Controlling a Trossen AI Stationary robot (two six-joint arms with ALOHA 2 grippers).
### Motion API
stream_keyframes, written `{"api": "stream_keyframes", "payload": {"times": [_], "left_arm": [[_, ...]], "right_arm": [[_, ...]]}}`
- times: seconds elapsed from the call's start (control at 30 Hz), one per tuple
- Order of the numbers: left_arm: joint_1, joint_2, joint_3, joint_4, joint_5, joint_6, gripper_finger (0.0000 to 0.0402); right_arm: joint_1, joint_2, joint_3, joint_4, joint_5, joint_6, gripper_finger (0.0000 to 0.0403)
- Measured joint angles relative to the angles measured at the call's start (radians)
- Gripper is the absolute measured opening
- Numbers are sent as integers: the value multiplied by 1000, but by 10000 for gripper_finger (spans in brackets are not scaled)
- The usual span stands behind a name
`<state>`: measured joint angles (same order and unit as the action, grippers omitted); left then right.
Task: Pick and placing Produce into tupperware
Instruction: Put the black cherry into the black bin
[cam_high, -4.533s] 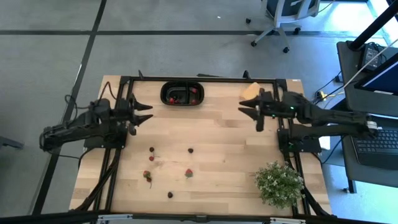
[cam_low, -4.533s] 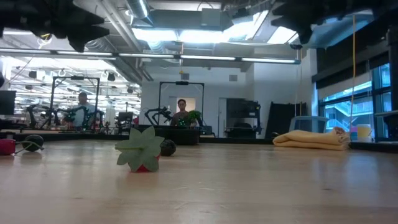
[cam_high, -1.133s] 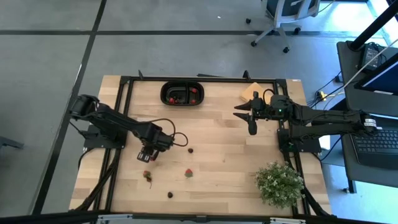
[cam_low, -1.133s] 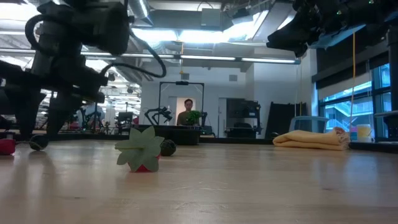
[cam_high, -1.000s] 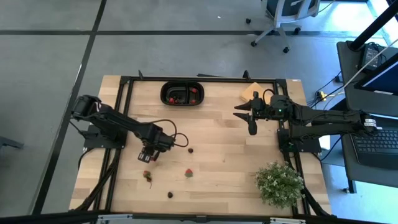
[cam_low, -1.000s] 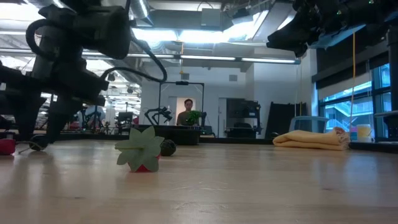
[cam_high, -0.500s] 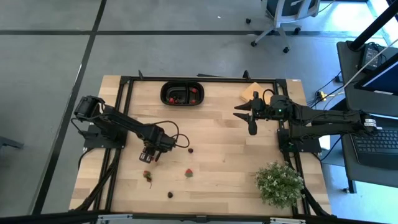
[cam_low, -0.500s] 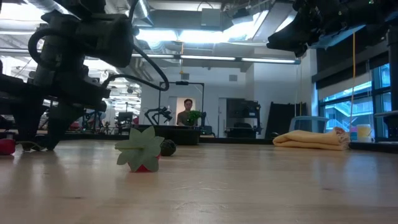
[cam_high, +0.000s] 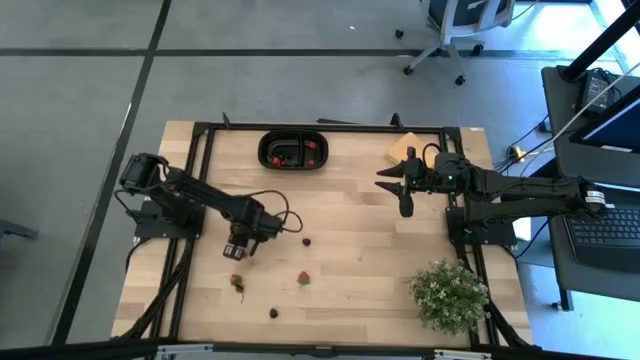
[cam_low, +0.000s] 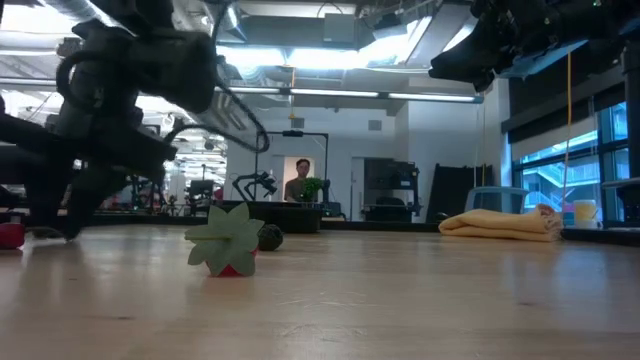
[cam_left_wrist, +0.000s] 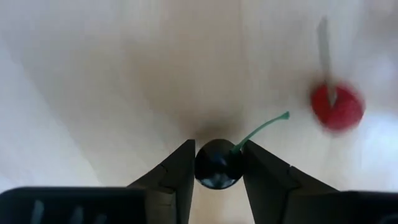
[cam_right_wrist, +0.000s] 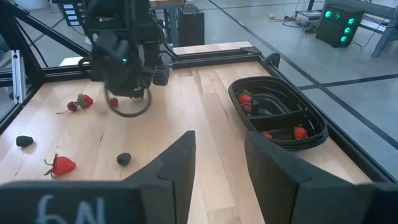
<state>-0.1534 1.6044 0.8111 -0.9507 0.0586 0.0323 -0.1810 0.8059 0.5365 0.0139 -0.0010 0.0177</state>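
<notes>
My left gripper (cam_high: 240, 249) points down at the table's left half, shut on a dark cherry (cam_left_wrist: 217, 165) with a green stem. A red piece (cam_left_wrist: 337, 107) lies just beside it. More produce lies loose on the wood: a dark berry (cam_high: 307, 241), a strawberry (cam_high: 303, 278) with a green top (cam_low: 228, 243), a red and dark pair (cam_high: 238, 283) and a dark one (cam_high: 273, 313). The black oval tupperware (cam_high: 294, 150) rests on the table at its far edge, with red strawberries (cam_right_wrist: 245, 98) inside. My right gripper (cam_high: 403, 200) hovers open over the table's right half. My left gripper pinches the dark cherry's round body (cam_left_wrist: 204, 167) between its two fingers (cam_left_wrist: 177, 171), coming from above and pointing down. The green stem (cam_left_wrist: 261, 129) sticks out free past one finger. Whether the cherry is off the wood, I cannot tell.
A tan yellowish pad (cam_high: 403, 148) lies at the far right corner, and a potted leafy plant (cam_high: 449, 293) stands near the right front corner. Black frame rails (cam_high: 200, 150) run along the table's far, left and right sides. People show in the room behind.
My left gripper has come down low over the table and shifted a little sideways. The dark cherry that showed between its fingers in the low view a second ago is now hidden by them. My right arm has come down slightly.
</notes>
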Motion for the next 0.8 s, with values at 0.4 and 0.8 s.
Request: {"api": "stream_keyframes", "payload": {"times": [0.4,0.8], "left_arm": [[275,-1,261,-71,36,64,107],[604,-2,475,163,-181,11,106]], "right_arm": [[0,0,0,5,0,3,141],[0,0,0,18,0,3,141]]}}
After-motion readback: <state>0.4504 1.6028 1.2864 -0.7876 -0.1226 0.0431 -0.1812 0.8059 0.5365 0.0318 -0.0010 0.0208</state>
